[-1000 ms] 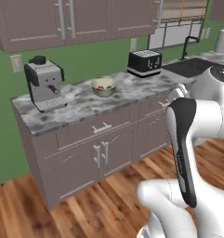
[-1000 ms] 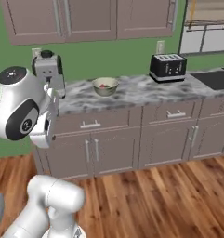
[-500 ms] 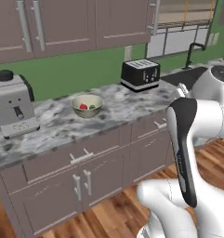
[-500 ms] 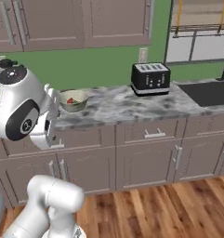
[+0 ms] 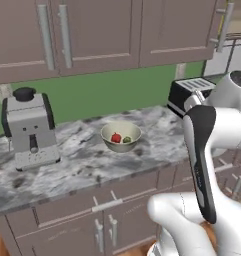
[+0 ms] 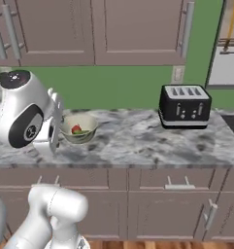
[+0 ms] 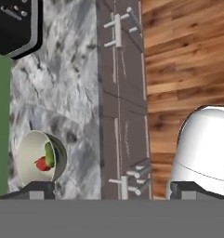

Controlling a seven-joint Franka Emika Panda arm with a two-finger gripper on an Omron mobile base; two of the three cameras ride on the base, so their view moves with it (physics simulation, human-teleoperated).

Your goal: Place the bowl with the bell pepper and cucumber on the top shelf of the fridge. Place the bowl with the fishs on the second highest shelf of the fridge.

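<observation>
Hand view: jaws apart, gripping nothing.
Bowl: cream ceramic bowl (image 5: 121, 136) with red pepper and green cucumber, on grey marbled tabletop (image 5: 87, 167).
Neighbours: silver coffee machine (image 5: 28, 129); black toaster (image 6: 184, 106).

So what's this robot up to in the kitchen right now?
It is facing a marble counter that holds a bowl with a red bell pepper and a green cucumber inside. A coffee machine stands to one side of the bowl and a black toaster to the other. The claw is open and empty, looking down at the counter edge with the bowl off to one side, so nothing has been picked up yet. The bowl is meant for the fridge.
</observation>
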